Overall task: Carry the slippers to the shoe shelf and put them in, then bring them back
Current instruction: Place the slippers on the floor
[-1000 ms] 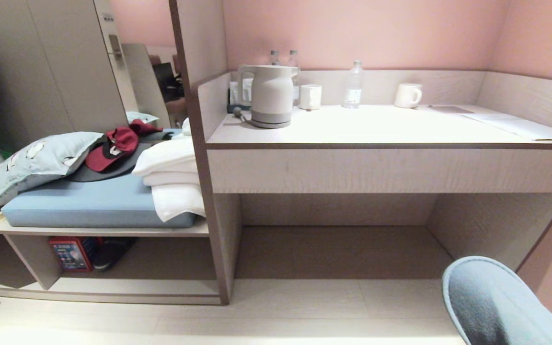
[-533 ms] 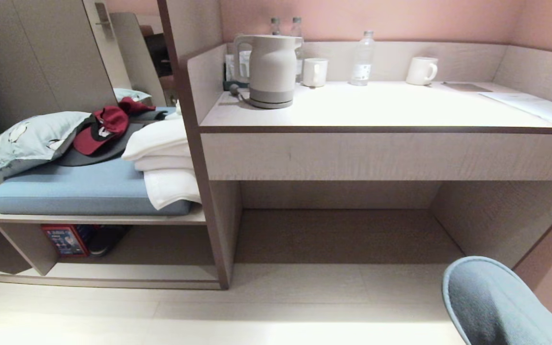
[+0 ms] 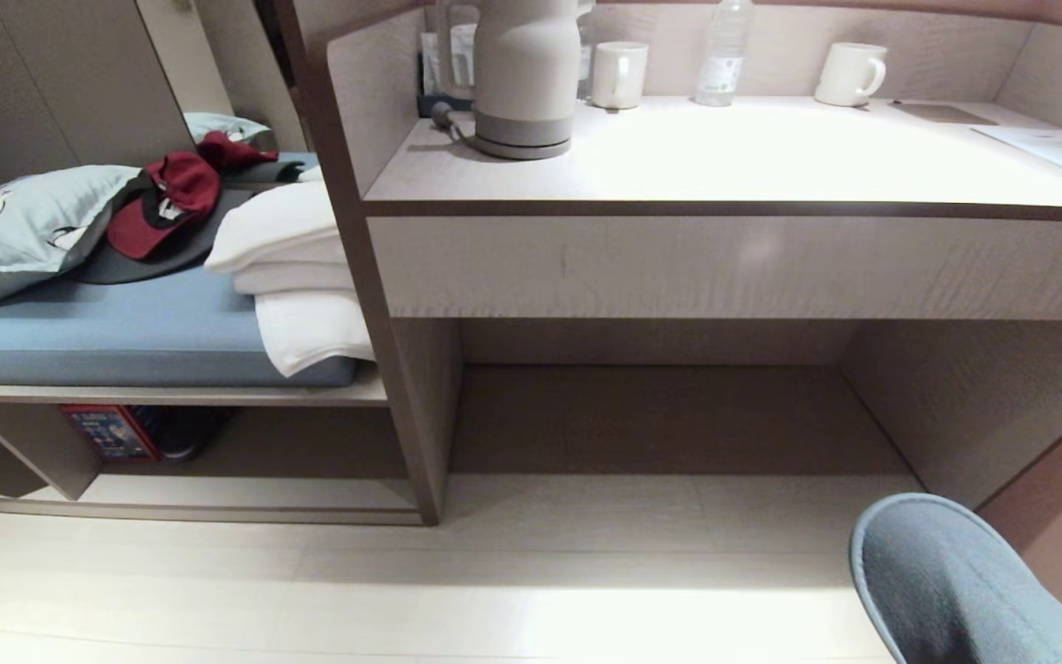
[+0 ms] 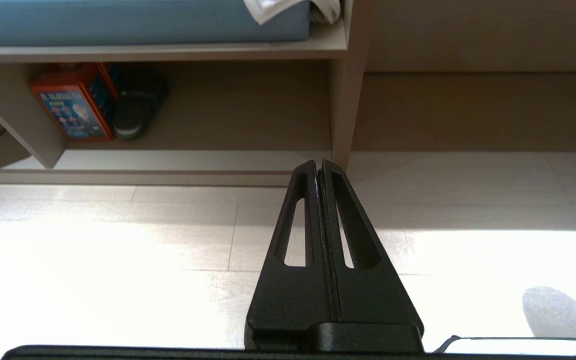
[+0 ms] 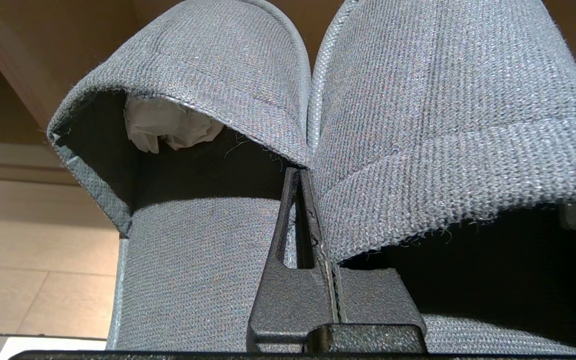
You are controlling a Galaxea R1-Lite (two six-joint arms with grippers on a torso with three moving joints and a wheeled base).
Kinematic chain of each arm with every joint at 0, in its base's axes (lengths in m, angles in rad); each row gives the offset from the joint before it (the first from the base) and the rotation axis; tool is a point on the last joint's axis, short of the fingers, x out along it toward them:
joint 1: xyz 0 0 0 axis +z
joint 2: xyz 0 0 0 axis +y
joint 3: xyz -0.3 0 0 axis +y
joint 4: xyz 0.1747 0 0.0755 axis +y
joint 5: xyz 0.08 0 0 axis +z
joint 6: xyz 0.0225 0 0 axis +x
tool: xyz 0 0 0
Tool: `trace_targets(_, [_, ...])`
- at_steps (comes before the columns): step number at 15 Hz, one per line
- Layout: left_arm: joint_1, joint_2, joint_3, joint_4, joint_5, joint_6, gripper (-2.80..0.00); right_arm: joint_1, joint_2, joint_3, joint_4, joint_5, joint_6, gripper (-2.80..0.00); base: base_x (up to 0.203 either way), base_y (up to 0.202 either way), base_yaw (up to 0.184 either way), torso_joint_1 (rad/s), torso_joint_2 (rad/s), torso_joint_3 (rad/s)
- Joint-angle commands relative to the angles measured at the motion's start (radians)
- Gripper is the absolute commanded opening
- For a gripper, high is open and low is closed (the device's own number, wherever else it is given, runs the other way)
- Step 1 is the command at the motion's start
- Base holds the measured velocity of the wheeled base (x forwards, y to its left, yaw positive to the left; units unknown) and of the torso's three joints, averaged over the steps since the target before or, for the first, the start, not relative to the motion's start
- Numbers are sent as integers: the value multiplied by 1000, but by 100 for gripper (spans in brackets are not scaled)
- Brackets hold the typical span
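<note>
**Slippers in hand, shelf not yet reached: first leg of the carry**

Facing a wide light wood-grain desk (image 3: 743, 267) with a tall dark-floored recess underneath. To its left, a low wide light wood-grain shoe shelf (image 3: 218, 495) with a pale base board, sitting under a bench with a flat blue cushion (image 3: 125, 332).

Progress, judged: pickup done. Pair of grey-blue soft knit backless slippers (image 5: 418, 125) up off the floor, low at the right of the head view and well apart from the shelf. Left to do: cross to the shelf, put the pair in, let go, take it out again, bring it back. So early, most of it ahead.

Right gripper (image 5: 296, 175) clenched on the slippers where their inner edges meet, toe caps pointing away from the wrist. Left gripper (image 4: 318, 165) clenched on nothing, hanging over pale floor in front of the shelf's right post.

Containers:
- Shoe shelf, compartment right of the vertical divider: red printed box (image 4: 70, 102) at its left end, lone shiny black shoe (image 4: 138, 107) touching it. No slippers in there.
- Bench top: patterned pale pillow (image 3: 24, 221), red cap (image 3: 162, 198), folded white towels (image 3: 296, 277) hanging over the cushion edge.
- Desk top: pale grey kettle (image 3: 522, 74), two white mugs (image 3: 619, 74), clear plastic bottle (image 3: 725, 51).
- One slipper: crumpled white paper wad (image 5: 168, 127) stuffed in the toe.
</note>
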Motion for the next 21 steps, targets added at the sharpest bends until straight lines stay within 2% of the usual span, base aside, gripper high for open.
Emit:
trace_targets(1, [0, 1, 0, 0, 0, -1, -280, 0, 1, 0, 0, 0, 0, -280, 0, 0, 0, 5, 9, -197])
trace_targets(21, [0, 1, 0, -1, 0, -1, -280, 1, 1, 0, 0, 0, 0, -280, 0, 0, 0, 4, 4, -198])
